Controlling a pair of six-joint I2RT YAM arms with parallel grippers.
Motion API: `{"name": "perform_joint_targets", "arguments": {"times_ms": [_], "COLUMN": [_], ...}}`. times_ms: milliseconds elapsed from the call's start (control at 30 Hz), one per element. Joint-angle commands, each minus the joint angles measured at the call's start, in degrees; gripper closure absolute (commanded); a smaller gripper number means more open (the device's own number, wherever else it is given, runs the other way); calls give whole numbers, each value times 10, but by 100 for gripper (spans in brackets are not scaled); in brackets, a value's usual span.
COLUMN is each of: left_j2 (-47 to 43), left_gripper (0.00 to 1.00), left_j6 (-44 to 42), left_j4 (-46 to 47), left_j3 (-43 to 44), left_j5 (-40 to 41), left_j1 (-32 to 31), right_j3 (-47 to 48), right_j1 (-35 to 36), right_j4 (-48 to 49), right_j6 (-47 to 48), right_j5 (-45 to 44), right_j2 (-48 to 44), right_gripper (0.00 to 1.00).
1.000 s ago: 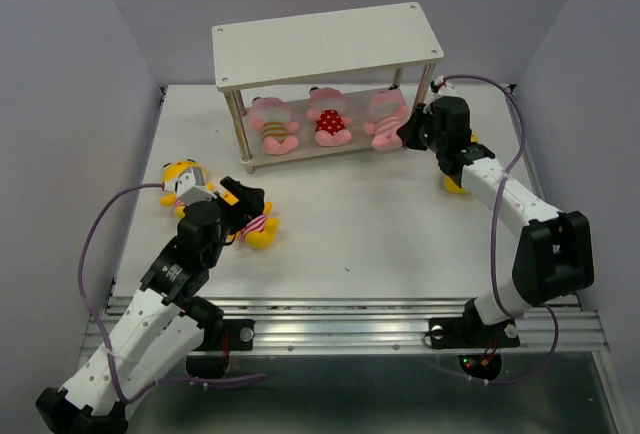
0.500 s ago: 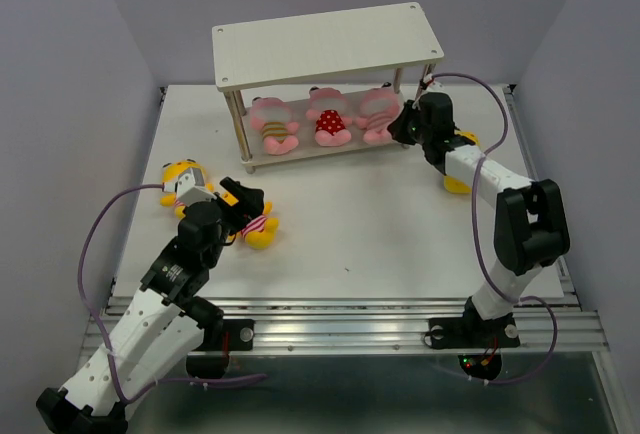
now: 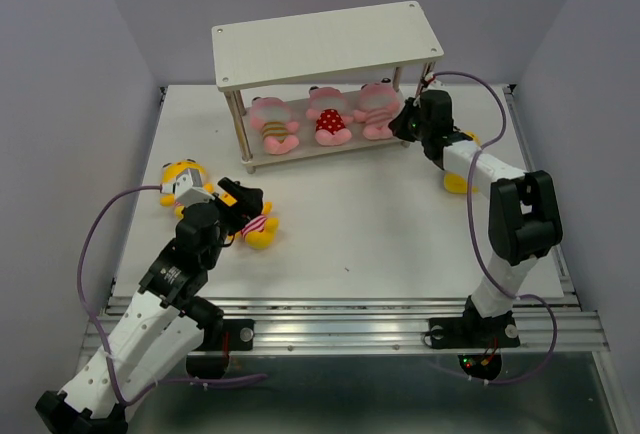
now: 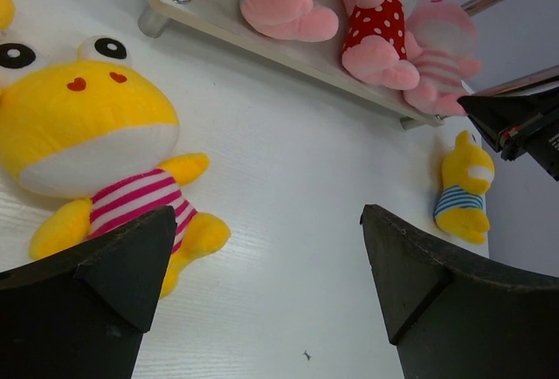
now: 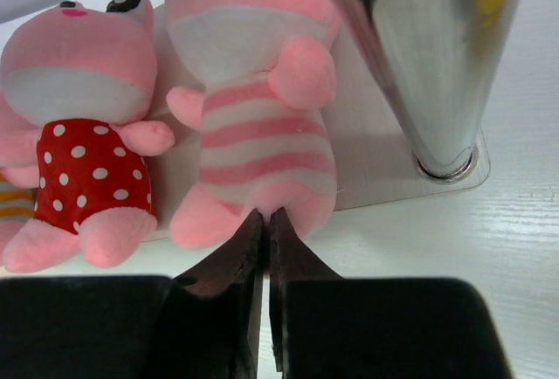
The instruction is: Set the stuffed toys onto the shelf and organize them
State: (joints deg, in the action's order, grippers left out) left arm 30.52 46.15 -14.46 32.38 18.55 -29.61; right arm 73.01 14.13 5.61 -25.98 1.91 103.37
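Observation:
The shelf [image 3: 325, 44] stands at the back, and three pink stuffed toys lie on its lower board: yellow-striped [image 3: 275, 124], red dotted [image 3: 328, 119] and pink-striped [image 3: 377, 112]. My right gripper [image 5: 265, 215] is shut, and its tips press into the bottom of the pink-striped toy [image 5: 258, 126], between its legs. My left gripper [image 4: 268, 222] is open over bare table, with a yellow pink-striped toy [image 4: 96, 143] just left of it. A second yellow toy [image 3: 183, 176] lies further left. The blue-striped yellow toy [image 4: 463, 191] lies right of the shelf, partly hidden by my right arm in the top view.
The shelf's shiny front-right leg [image 5: 428, 65] stands close to the right of my right gripper. The shelf's top board holds nothing. Purple walls enclose the white table [image 3: 360, 214] on three sides.
My right gripper has moved left to the shelf's lower board and nudged the pink-striped toy further back. The left arm has not moved.

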Motion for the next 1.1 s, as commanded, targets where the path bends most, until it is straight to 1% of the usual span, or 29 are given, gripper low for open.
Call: {"name": "perform_joint_targets", "arguments": {"times_ms": [0, 33, 200, 233, 267, 300, 400, 433, 500, 700, 900, 933, 967, 1000, 1033, 1067], "left_j2": [-4, -4, -2, -1, 0, 0, 1, 2, 2, 2, 2, 1, 1, 1, 1, 1], "left_gripper": [1, 1, 1, 1, 1, 1, 1, 1, 1, 1, 1, 1, 1, 1, 1, 1], "left_j6": [0, 0, 0, -1, -1, -1, -2, -2, -3, -2, -2, -3, -3, -3, -3, -3], "left_j4": [6, 6, 6, 6, 7, 7, 7, 7, 7, 7, 8, 9, 10, 10, 10, 10], "left_j3": [-1, -1, -1, 0, 0, 0, 1, 1, 1, 0, -1, -1, -1, -2, -2, -1], "left_j5": [16, 15, 15, 15, 14, 14, 13, 13, 12, 11, 11, 10, 10, 10, 10, 10], "left_j1": [0, 1, 0, 0, 0, 1, 0, 1, 1, 0, 0, 1, 0, 1, 1, 1], "right_j3": [22, 21, 19, 18, 19, 19, 16, 15, 14, 3, -11, -14, -16, -22, -25, -27], "right_j1": [-13, -13, -18, -18, -18, -18, -18, -18, -18, -18, -18, -18, -18, -18, -18, -18], "right_j4": [35, 35, 30, 28, 27, 25, 22, 21, 18, 13, -7, -12, -16, -18, -23, -29], "right_j6": [-10, -11, -11, -11, -9, -9, -11, -11, -11, -14, -8, -5, -3, -4, 0, 1], "right_j5": [-8, -8, -9, -9, -8, -4, -2, -4, -7, -13, -16, -16, -16, -16, -13, -9], "right_j2": [3, 3, 0, -1, -1, -2, -9, -11, -18, -48, -73, -81, -84, -89, -97, -99], "right_gripper": [92, 87, 75, 68, 66, 61, 57, 52, 45, 42, 29, 22, 18, 16, 8, 4]}}
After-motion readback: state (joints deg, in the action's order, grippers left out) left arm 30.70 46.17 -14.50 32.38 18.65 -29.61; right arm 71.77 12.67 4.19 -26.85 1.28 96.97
